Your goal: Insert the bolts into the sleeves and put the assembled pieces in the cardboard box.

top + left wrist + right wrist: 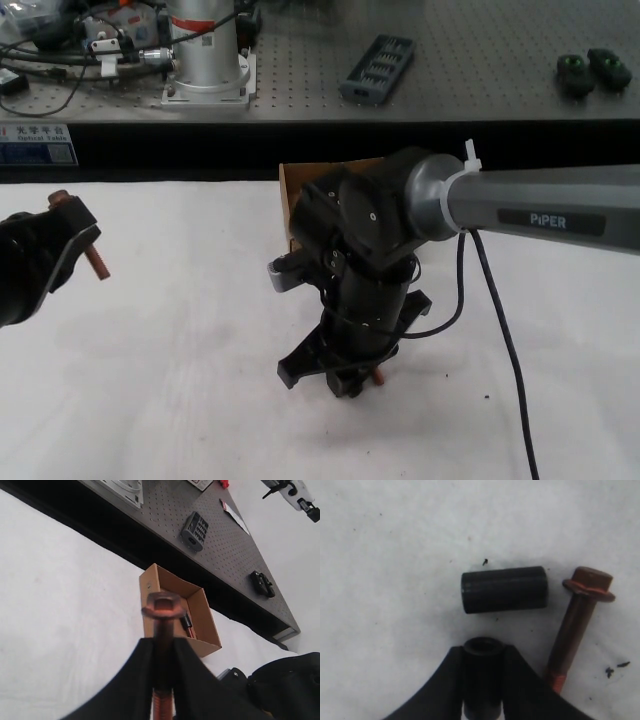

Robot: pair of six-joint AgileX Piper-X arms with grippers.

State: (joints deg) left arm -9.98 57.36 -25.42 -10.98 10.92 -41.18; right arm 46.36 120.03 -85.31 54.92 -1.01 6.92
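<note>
Across the lower left and left centre of the high view, the white cloth (150, 380) lies open. The left gripper (75, 240) juts in at the left edge, clamped on a bolt (97, 262). At centre the right arm (400, 215) stands in front of the cardboard box (293, 200), hiding most of it. Its cable (500, 330) crosses the lower right. Just ahead of the right gripper (482, 662), a loose sleeve (504, 589) and a loose bolt (577, 625) lie near each other, apart.

White bench (150, 400), cardboard box (204, 622), sleeve (504, 589) (on its side), bolt (577, 625) alongside
</note>
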